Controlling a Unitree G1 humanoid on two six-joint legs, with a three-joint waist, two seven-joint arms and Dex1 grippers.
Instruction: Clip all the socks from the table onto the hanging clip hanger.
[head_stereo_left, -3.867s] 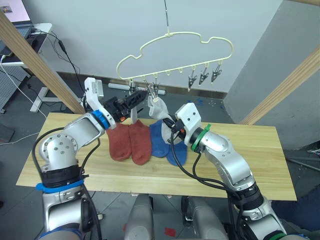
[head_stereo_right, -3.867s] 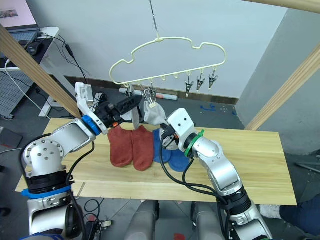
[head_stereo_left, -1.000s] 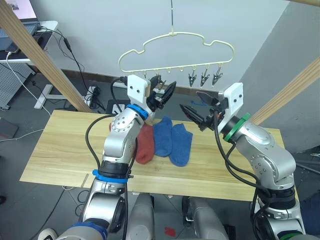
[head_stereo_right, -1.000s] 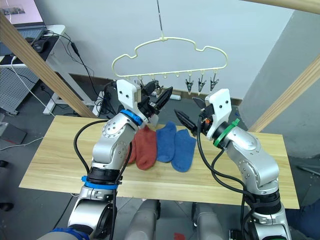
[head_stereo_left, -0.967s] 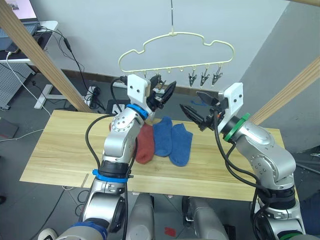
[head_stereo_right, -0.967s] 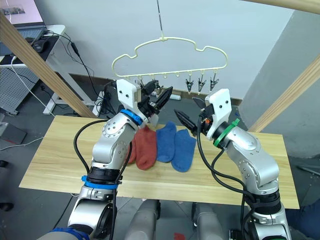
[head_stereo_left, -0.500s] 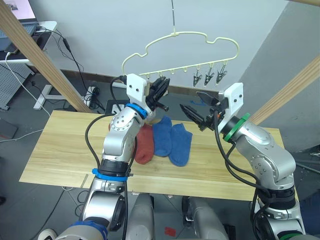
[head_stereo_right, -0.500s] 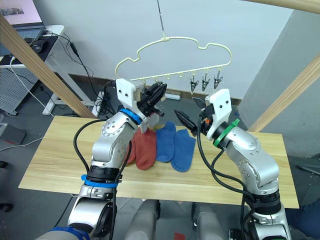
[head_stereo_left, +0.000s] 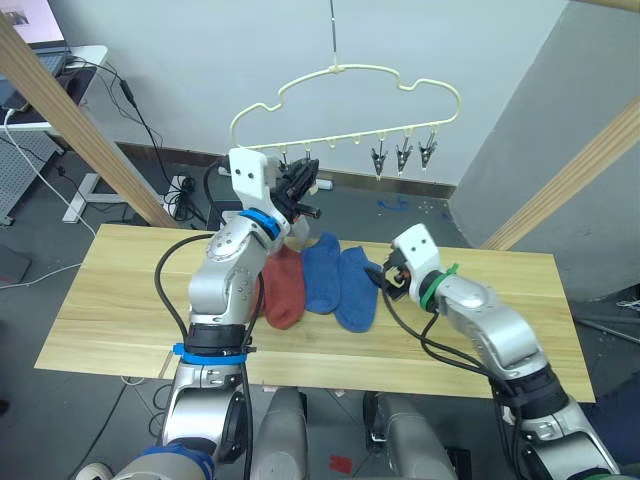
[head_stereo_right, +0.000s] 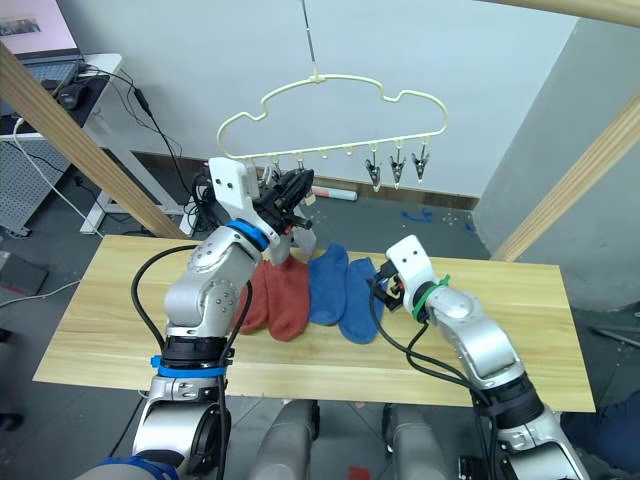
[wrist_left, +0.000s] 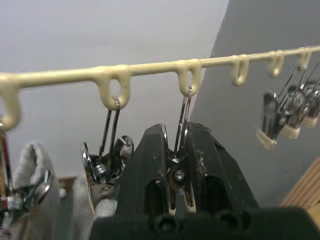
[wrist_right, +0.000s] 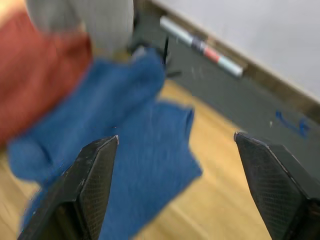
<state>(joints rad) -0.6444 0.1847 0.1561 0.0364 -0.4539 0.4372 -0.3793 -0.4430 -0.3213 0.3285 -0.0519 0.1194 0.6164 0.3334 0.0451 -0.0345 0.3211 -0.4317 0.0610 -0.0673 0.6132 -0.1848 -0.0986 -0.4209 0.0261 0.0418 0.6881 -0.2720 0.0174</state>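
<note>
Nearest you runs the table of pale wood, its near edge and both ends bare, so you have open surface to the left and to the right of the socks. In the middle of it you can count two blue socks side by side and rust-red socks to their left, partly behind the left arm, so you cannot tell both red ones apart cleanly. Your right gripper hangs low just right of the blue pair, its fingers spread wide with nothing between them. Farther back and higher, your left gripper is pressed together on a metal clip of the clip hanger, third loop from its left end. Left of that, two light grey socks already hang from clips. Three clips dangle free near the hanger's right end, with two bare loops between. Thick wooden poles slant up at both sides. Beyond the table lies dark floor with cables and a white wall.
</note>
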